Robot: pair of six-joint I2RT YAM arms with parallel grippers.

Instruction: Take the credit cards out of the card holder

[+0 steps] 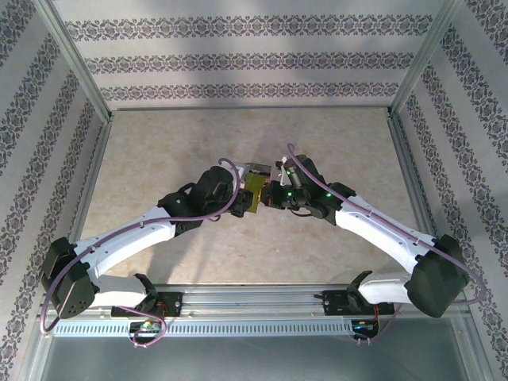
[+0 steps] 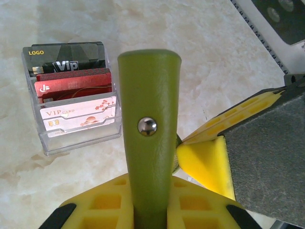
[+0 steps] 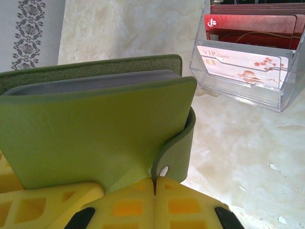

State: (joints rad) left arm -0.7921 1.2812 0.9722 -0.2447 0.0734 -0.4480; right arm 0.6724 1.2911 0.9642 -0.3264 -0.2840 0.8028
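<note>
Holding the folded olive card holder (image 3: 95, 133) between them, left fingers (image 2: 100, 206) clamp its spine (image 2: 147, 90) edge, right fingers (image 3: 128, 207) pinch shut at the snap (image 3: 164, 170), holder body stretching left.

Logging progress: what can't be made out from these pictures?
Contents of the card holder: right wrist view, its nearly shut covers hide the pockets.
Grip of the left gripper: left wrist view, the holder's spine covers the gap between its fingers.
Card holder, top view: left gripper and right gripper cover most.
The clear card tray: right wrist view's top edge cuts it off.
</note>
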